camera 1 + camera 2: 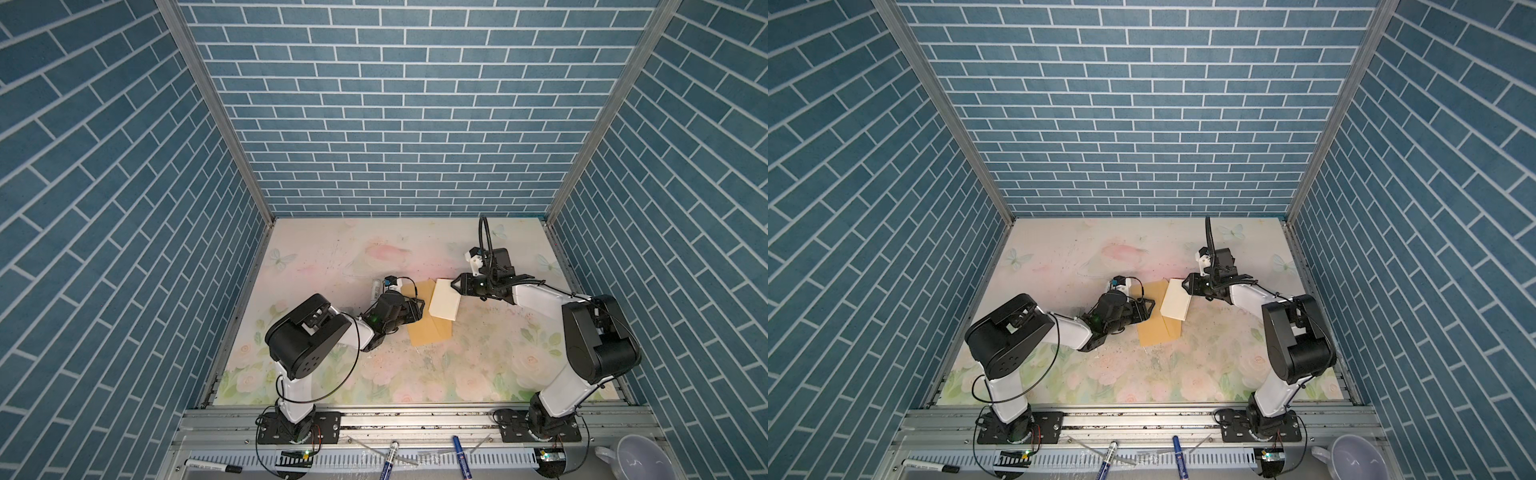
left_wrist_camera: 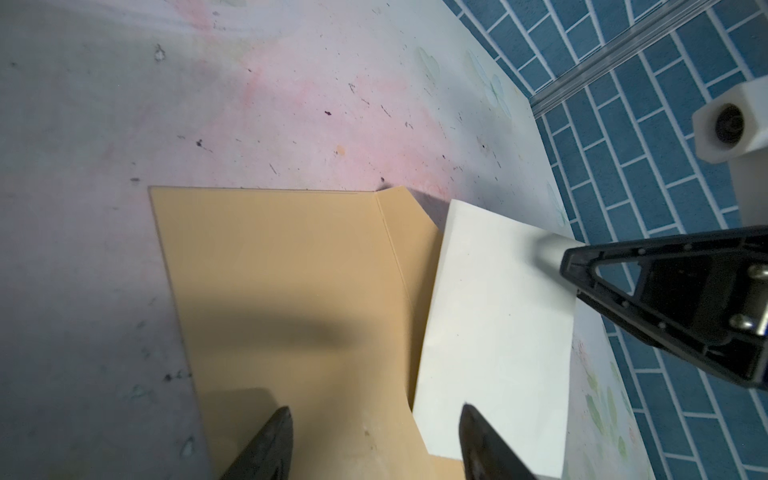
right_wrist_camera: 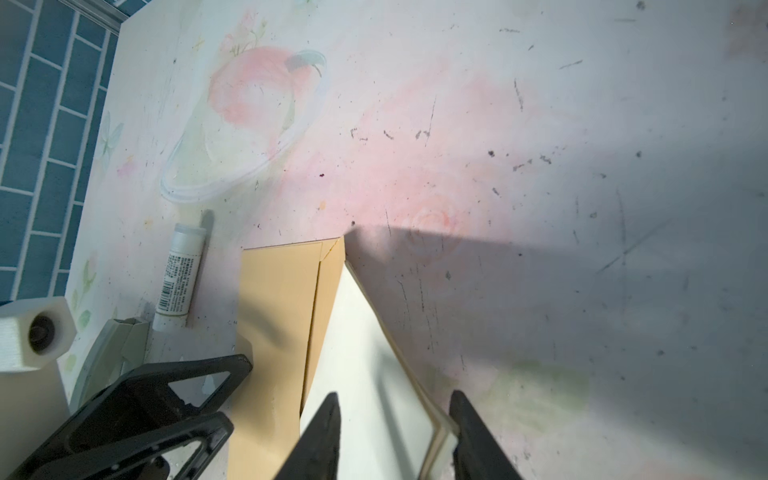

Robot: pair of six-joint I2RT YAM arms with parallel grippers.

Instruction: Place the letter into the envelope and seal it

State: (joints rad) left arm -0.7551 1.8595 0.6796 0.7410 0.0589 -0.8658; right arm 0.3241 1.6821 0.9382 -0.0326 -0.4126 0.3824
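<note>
Pale cream, creased paper letter (image 1: 444, 305) sits mid-table, and it is out in the open, not inside anything. It lies across the far right part of the long tan kraft paper envelope (image 1: 428, 334), with its far end reaching toward the right arm. Both top views show the same overlap, cream letter (image 1: 1176, 305) on tan. The envelope lies flat on the pale floral tabletop (image 1: 332, 257) with its flap open on the right side (in the left wrist view the letter's left edge runs right along that flap).

Over to the right gripper (image 3: 395, 399): its black jaws stand part-way apart around the letter's far right corner. One finger (image 3: 469, 432) touches the folded edge and the other is over the sheet's face. Whether they actually pinch the paper, I cannot tell. That end of the letter looks slightly raised and throws a shadow on the table.

Left gripper (image 2: 376, 415) now: jaws wide, holding nothing, hovering low. One fingertip (image 2: 278, 432) is over the envelope and the other over the letter.

Just beyond the left gripper, a white cylindrical tube (image 3: 180, 274) with a barcode label lies on its side. It is near the envelope's left edge but apart from it.
</note>
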